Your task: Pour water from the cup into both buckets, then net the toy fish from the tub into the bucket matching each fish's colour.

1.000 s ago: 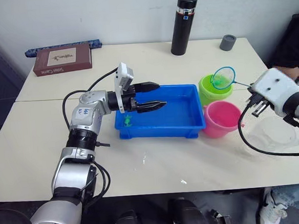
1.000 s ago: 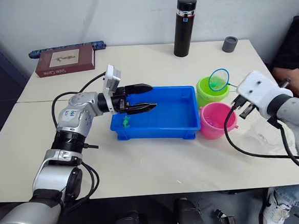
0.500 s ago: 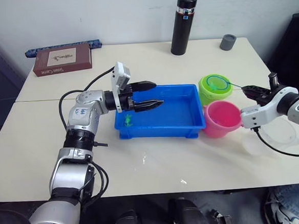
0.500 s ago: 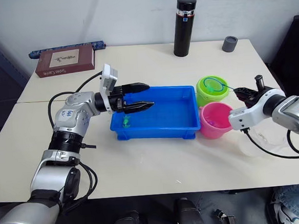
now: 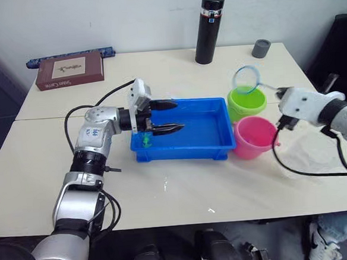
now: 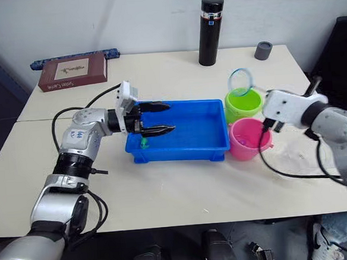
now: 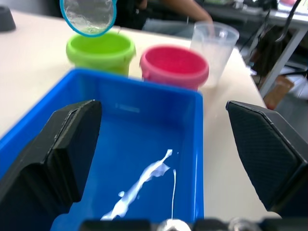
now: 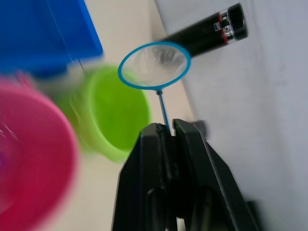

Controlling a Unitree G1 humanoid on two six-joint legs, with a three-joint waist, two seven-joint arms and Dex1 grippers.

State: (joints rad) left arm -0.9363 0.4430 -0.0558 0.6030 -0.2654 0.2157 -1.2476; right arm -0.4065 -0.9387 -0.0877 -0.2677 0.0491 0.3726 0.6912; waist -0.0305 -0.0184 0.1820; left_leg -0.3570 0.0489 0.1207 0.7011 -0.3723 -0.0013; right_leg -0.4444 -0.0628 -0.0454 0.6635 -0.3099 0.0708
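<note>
My left gripper (image 5: pixel 174 116) hangs open over the left end of the blue tub (image 5: pixel 222 144). A green toy fish (image 5: pixel 145 141) lies in the tub just below it. My right gripper (image 8: pixel 166 126) is shut on the thin handle of the net (image 5: pixel 246 77). The net's light blue hoop stands tilted above the far side of the lime green bucket (image 5: pixel 247 101). The pink bucket (image 5: pixel 255 137) stands in front of the green one, at the tub's right end. To the right of the pink bucket sits the clear cup (image 5: pixel 311 153). I cannot make out the water.
At the table's back edge stand a tall black flask (image 5: pixel 205 28) and a small grey cap (image 5: pixel 261 47). A brown book (image 5: pixel 70 69) lies at the back left. A cable loops from my right wrist down across the table.
My right gripper has lifted the net from the green bucket's rim to above its far side and tilted the hoop upright. The left gripper has stayed over the tub.
</note>
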